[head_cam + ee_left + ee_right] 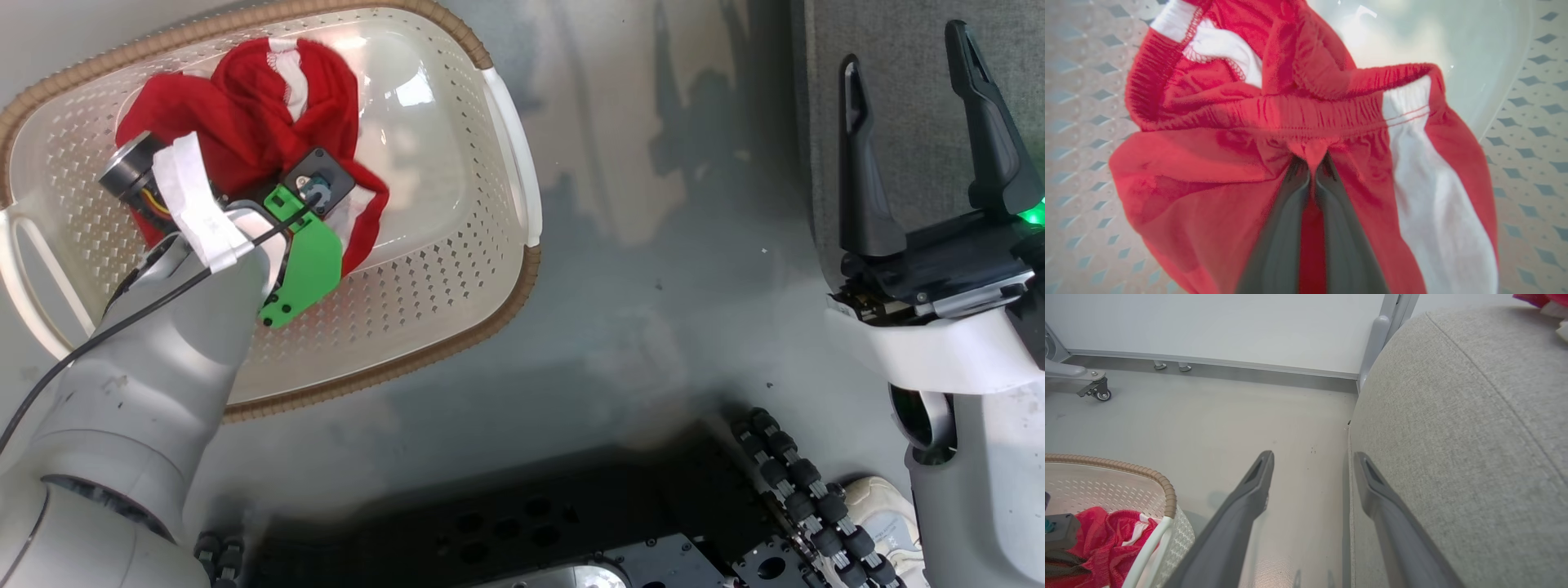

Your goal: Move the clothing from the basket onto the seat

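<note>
Your left wrist view gives you what the head view hides: the left jaws are pinched together on the red shorts (pixel 1208 183). A fold of the elastic waistband is caught right at their tips, and a white stripe runs down the right. From the head view you get the left arm (pixel 139 351) reaching up and in over the basket (pixel 457 343) rim, wrist bent down into the bundle, fingers buried in cloth. The shorts sit bunched in the basket's far-left part, bare base to their right. Over on your right, the right jaws stand wide apart and hold nothing, pointing up at the seat (pixel 1453 437) edge, above the floor (pixel 1249 416). The right wrist view adds a scrap of red and white cloth (pixel 1541 300) on the seat's far corner.
</note>
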Controlling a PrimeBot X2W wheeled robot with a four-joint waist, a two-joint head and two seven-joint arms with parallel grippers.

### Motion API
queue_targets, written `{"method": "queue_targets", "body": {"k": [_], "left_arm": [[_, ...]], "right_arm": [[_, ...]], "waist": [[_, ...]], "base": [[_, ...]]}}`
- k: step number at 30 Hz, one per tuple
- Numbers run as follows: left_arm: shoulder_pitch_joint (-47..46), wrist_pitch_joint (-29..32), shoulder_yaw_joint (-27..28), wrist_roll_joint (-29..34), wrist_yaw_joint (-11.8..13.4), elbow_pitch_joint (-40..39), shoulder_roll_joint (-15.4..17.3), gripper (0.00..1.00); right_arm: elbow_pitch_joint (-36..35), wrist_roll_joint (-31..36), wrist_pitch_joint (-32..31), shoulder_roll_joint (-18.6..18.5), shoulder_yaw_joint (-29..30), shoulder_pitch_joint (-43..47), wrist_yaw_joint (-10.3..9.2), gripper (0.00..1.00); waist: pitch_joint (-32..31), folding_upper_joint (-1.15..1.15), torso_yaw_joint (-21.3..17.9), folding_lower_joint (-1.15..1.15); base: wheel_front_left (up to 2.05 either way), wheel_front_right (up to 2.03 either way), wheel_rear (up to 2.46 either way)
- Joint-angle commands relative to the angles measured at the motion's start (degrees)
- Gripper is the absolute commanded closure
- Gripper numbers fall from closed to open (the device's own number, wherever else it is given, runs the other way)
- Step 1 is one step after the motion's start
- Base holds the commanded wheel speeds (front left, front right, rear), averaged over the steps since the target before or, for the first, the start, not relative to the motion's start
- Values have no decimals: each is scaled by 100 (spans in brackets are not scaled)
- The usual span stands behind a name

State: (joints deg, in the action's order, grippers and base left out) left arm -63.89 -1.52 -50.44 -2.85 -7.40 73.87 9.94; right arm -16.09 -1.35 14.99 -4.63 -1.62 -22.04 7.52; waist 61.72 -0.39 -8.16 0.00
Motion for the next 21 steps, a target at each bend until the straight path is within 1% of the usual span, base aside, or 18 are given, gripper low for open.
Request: {"method": "queue_targets", "body": {"k": [1, 10, 15, 21], "left_arm": [[-109, -94, -42, -7, -9, 0, -33, 100], [-43, -649, -184, -244, -10, -3, -306, 100], [132, -948, -310, -436, -9, -24, -462, 100], [359, -1210, -438, -735, -9, -146, -565, 100]], "right_arm": [[29, 14, 22, -1, -15, -57, -6, 0], [242, -86, 22, 48, 2, -171, -6, 0], [409, -141, 22, 62, 16, -171, -6, 0], [617, -206, 22, 66, 14, -97, -6, 0]], "waist": [[-21, 39, 10, 0], [-460, 39, 100, 0], [-863, 39, 169, 0], [-1418, 39, 251, 0]], "base": [[0, 0, 0], [0, 0, 0], [0, 0, 0], [0, 0, 0]]}}
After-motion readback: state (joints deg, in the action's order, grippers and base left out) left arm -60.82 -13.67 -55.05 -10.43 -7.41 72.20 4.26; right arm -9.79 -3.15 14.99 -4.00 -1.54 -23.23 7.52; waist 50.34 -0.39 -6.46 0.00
